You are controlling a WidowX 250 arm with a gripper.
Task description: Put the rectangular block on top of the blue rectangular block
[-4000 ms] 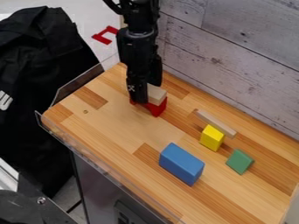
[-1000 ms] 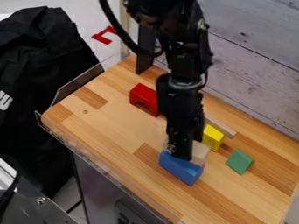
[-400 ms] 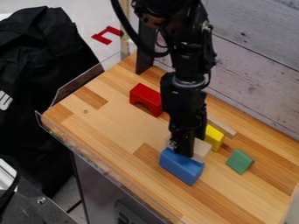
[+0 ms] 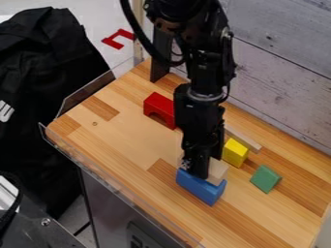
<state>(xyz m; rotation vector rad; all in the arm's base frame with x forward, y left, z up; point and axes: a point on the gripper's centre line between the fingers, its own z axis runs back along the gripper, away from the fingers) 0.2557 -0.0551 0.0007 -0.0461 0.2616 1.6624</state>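
Low in the frame, just right of centre, lies the blue rectangular block (image 4: 202,189), and right above its top, the gripper (image 4: 201,170) has its fingers clamped on the plain wooden block (image 4: 218,171), though whether the two blocks touch I can't tell. The green block (image 4: 265,178) sits at lower right, then the yellow one (image 4: 234,152) beside a thin wooden strip (image 4: 244,138), and a red arch (image 4: 159,107) above centre.

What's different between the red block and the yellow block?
The red arch block has an arched cut-out, while the yellow block has none. The red arch block looks longer; the yellow block is more compact. Both rest on the wooden tabletop.
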